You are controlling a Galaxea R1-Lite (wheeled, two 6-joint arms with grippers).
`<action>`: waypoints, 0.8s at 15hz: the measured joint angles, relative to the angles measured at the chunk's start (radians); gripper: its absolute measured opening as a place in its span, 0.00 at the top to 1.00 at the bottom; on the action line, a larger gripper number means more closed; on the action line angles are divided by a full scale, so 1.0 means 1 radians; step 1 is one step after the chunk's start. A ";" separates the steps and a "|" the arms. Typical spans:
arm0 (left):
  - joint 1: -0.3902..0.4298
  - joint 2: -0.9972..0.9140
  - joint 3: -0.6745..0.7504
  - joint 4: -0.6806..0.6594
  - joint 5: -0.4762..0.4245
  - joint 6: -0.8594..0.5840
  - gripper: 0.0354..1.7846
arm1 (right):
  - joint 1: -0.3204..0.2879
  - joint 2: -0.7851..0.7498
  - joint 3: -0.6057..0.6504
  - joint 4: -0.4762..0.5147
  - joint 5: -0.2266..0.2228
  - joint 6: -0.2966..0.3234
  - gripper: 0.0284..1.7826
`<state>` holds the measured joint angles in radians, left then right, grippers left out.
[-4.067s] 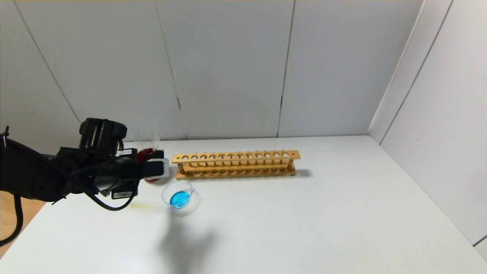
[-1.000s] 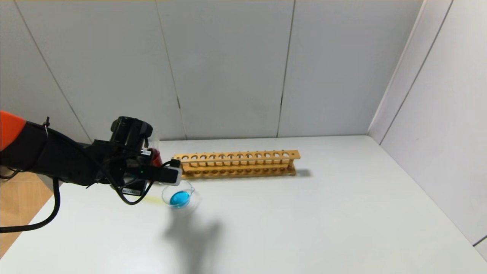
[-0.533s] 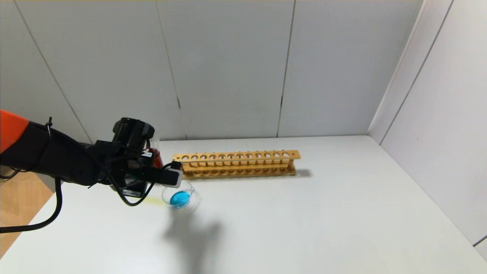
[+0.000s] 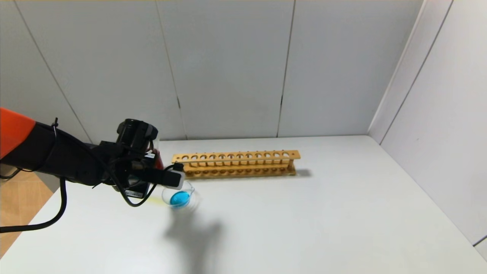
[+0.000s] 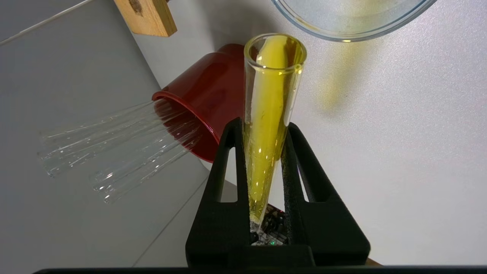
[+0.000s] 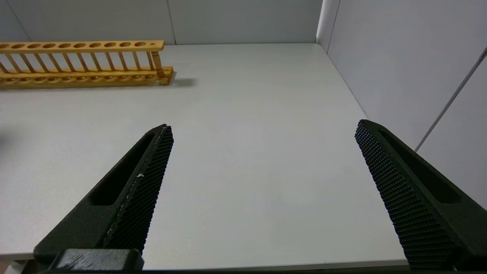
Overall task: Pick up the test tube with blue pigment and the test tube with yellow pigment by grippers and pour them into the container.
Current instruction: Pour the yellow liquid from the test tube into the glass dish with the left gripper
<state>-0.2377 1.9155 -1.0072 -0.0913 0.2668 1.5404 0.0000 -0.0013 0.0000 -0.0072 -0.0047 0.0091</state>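
Here the white table (image 4: 304,213) carries a long wooden rack (image 4: 236,164) toward its far side, every hole unfilled. At the rack's left end stands a dark red cup (image 5: 201,99) with several clear tubes (image 5: 110,152) leaning out of it. The left hand (image 5: 266,131) reaches in from the left in front of the cup, its fingers clamped on the test tube with yellow pigment (image 5: 271,114), which lies tipped with its open mouth close to the rim of the container (image 4: 179,197). That small glass dish sits in front of the rack's left end and holds a pool of blue liquid. The right hand (image 6: 262,140) hangs over the bare right part of the table, fingers spread wide, holding nothing
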 joint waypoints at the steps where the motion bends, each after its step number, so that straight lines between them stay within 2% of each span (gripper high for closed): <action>1: 0.000 0.000 0.000 0.000 0.003 0.011 0.85 | 0.000 0.000 0.000 0.000 0.000 0.000 0.02; 5: -0.013 0.000 -0.008 0.000 0.064 0.034 0.85 | 0.000 0.000 0.000 0.000 0.000 0.000 0.02; 12: -0.028 0.008 -0.014 0.000 0.068 0.042 0.85 | 0.000 0.000 0.000 0.000 0.000 0.000 0.02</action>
<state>-0.2655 1.9232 -1.0217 -0.0913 0.3351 1.5821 0.0000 -0.0013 0.0000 -0.0072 -0.0047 0.0091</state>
